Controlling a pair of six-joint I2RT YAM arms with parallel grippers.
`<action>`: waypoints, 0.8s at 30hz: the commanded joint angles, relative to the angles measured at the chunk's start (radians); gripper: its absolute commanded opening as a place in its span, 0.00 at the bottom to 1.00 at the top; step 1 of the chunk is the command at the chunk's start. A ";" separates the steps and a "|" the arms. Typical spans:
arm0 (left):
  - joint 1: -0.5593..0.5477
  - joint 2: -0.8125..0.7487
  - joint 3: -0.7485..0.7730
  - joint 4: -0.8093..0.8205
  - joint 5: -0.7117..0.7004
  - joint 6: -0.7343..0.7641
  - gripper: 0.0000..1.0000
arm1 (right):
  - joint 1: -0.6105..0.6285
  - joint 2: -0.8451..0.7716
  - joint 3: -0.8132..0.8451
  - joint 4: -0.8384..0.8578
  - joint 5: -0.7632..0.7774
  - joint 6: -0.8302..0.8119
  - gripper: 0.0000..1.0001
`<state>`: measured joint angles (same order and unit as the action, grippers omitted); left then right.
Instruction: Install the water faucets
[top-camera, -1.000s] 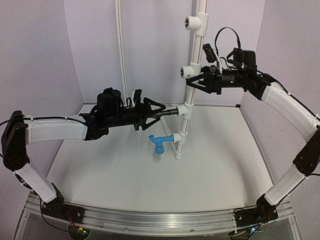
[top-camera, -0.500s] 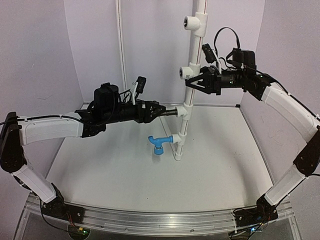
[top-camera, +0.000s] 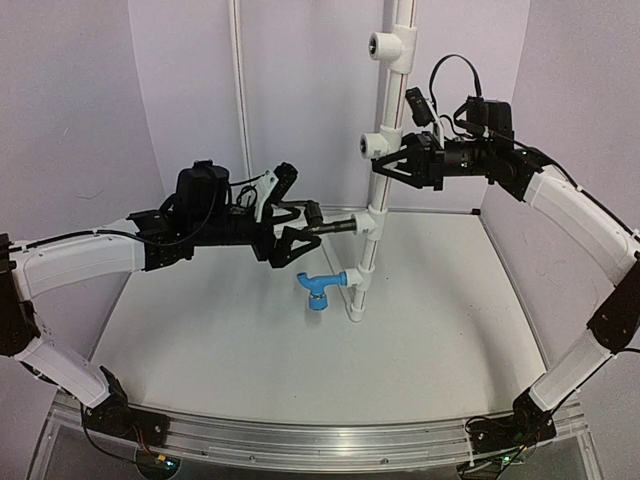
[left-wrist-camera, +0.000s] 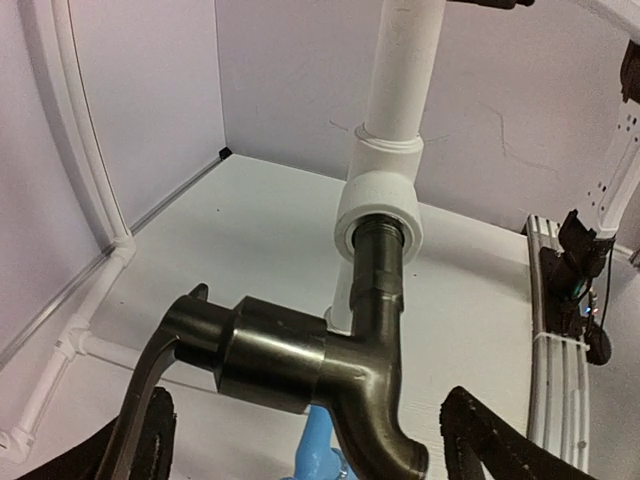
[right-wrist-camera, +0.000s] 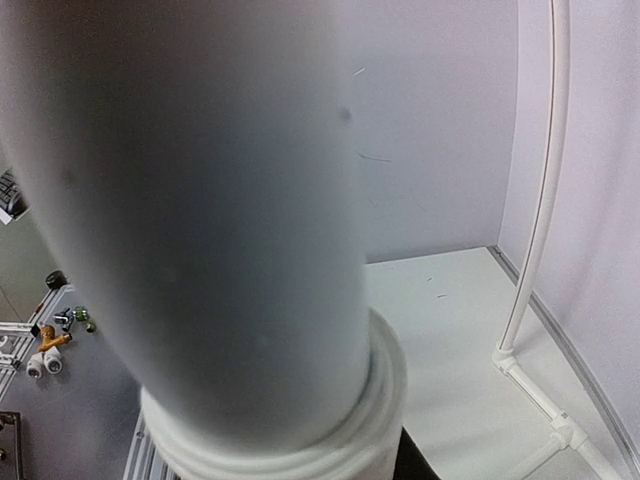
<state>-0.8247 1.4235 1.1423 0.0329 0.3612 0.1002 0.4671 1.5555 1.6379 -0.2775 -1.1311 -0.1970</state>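
Note:
The black faucet (top-camera: 335, 226) sticks out sideways from a tee socket (top-camera: 371, 222) on the upright white pipe (top-camera: 382, 120). In the left wrist view the black faucet (left-wrist-camera: 340, 370) is seated in that socket (left-wrist-camera: 381, 213). My left gripper (top-camera: 303, 230) is open, its fingers (left-wrist-camera: 488, 440) standing apart on either side of the faucet without touching it. The blue faucet (top-camera: 319, 287) hangs from the lower tee and also shows in the left wrist view (left-wrist-camera: 316, 456). My right gripper (top-camera: 388, 165) is shut on the white pipe (right-wrist-camera: 200, 220), which fills the right wrist view.
Two open tee sockets (top-camera: 369, 145) face left higher on the pipe. A thin white conduit (top-camera: 240, 100) runs up the back wall and along the floor edge (right-wrist-camera: 530, 370). Small loose fittings (right-wrist-camera: 45, 352) lie beyond the table. An aluminium rail (top-camera: 300, 440) lines the near edge.
My left gripper has opened and let go of the black faucet, its wrist has rolled, and it has drawn back a little to the left. The right arm has not moved.

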 joint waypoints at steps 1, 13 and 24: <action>-0.007 -0.076 0.076 -0.118 0.025 -0.156 0.98 | -0.017 0.006 -0.041 -0.172 0.061 0.035 0.00; 0.043 -0.170 0.205 -0.413 0.112 -0.684 1.00 | -0.017 0.001 -0.057 -0.170 0.061 0.035 0.00; 0.249 0.157 0.484 -0.402 0.464 -0.951 0.89 | -0.017 -0.010 -0.060 -0.170 0.058 0.038 0.00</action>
<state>-0.5945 1.4711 1.5238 -0.3538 0.6761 -0.7570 0.4664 1.5472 1.6266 -0.2710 -1.1238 -0.1963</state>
